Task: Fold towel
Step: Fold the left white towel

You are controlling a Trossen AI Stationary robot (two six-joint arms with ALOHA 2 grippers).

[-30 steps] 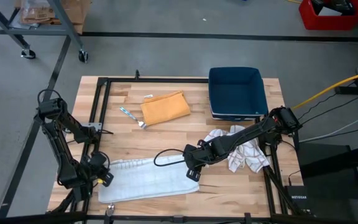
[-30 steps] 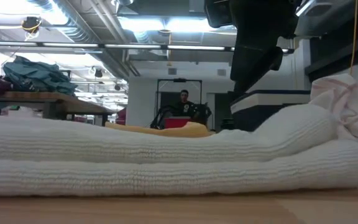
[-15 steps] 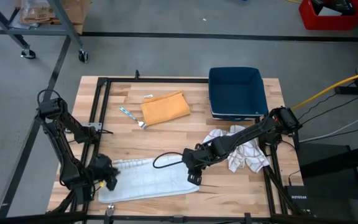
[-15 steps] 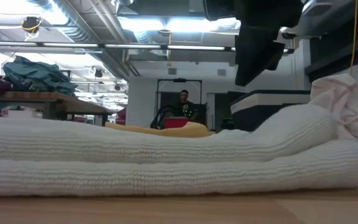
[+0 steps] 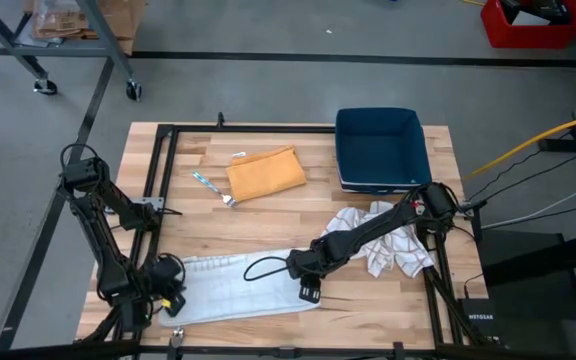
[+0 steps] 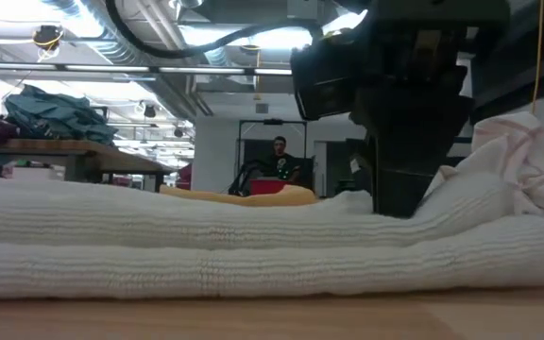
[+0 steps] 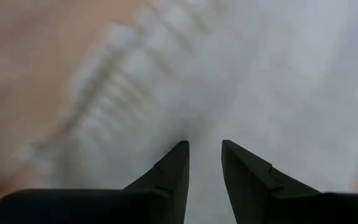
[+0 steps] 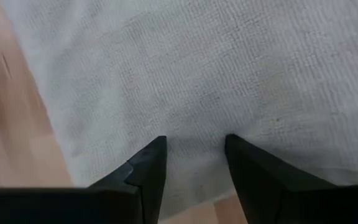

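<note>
A white ribbed towel (image 5: 233, 288) lies folded in two layers along the table's near edge; the low view shows the upper layer resting on the lower (image 6: 253, 246). My right gripper (image 5: 308, 290) is down at the towel's right end, open, with its fingers on the cloth (image 8: 196, 140). In the low view it stands as a dark block on the upper layer (image 6: 399, 203). My left gripper (image 5: 173, 297) is at the towel's left end. It is open by a narrow gap and points down at the cloth (image 7: 204, 146). My right gripper comes from above, pointing down, and its open fingertips (image 8: 151, 152) stand on the upper layer near the towel's right end (image 8: 197, 106). The towel lies flat on the table. My left gripper points down at the towel's left end (image 7: 185, 93); whether it touches, I cannot tell.
A blue bin (image 5: 378, 148) sits at the far right. An orange cloth (image 5: 266, 172) and a small utensil (image 5: 211, 187) lie at far centre. A crumpled white cloth (image 5: 393, 240) lies right of the towel. A person (image 6: 279, 151) is in the room beyond.
My right gripper has come down and a little toward the near edge, onto the towel's right end. My left gripper has shifted toward the near edge over the towel's left end. The towel has kept its place.
</note>
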